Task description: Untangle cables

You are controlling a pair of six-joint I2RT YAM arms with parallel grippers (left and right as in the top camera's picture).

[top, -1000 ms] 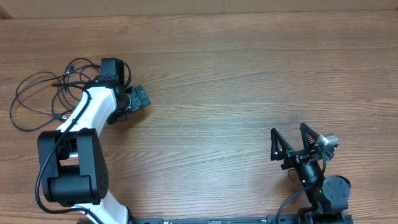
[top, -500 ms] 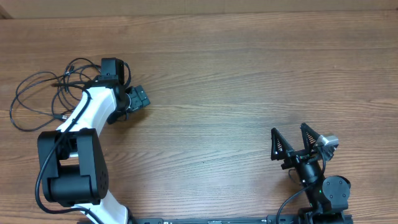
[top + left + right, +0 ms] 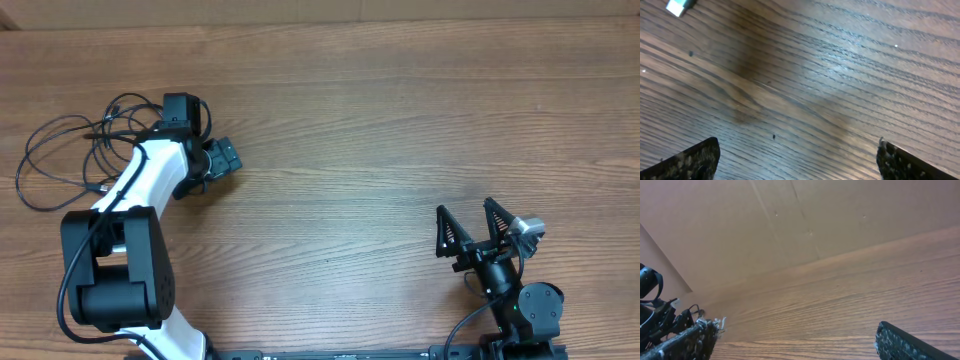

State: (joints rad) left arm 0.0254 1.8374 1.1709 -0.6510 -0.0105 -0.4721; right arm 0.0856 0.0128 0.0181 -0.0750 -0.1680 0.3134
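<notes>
While the left gripper [image 3: 224, 157] hangs spread wide over bare wood, holding nothing, the cables [image 3: 100, 140] lie in loose loops at the far left of the table [image 3: 380, 120], on the other side of that arm's white forearm [image 3: 150, 170]. That is my first worry. To reach them I must swing the arm back across its own body, and a low sweep could catch a loop on the wrist and drag the whole bunch, pulling the tangle tighter.

From the left wrist camera I see only wood grain between the fingertips, with one silver-tipped plug [image 3: 680, 7] at the top left corner. If I close now, I grab air. If I go for that plug and come down too hard, the fingertips may scrape the table, because the cords are thin and lie flat.

The right gripper [image 3: 478, 232] sits well apart at the near right, also wide and empty. With nothing pinning the bundle, I judge that a one-handed pull would slide everything along instead of freeing a strand. The loops also run close to the left border of the overhead view, so a careless tug could take them out of my sight.
</notes>
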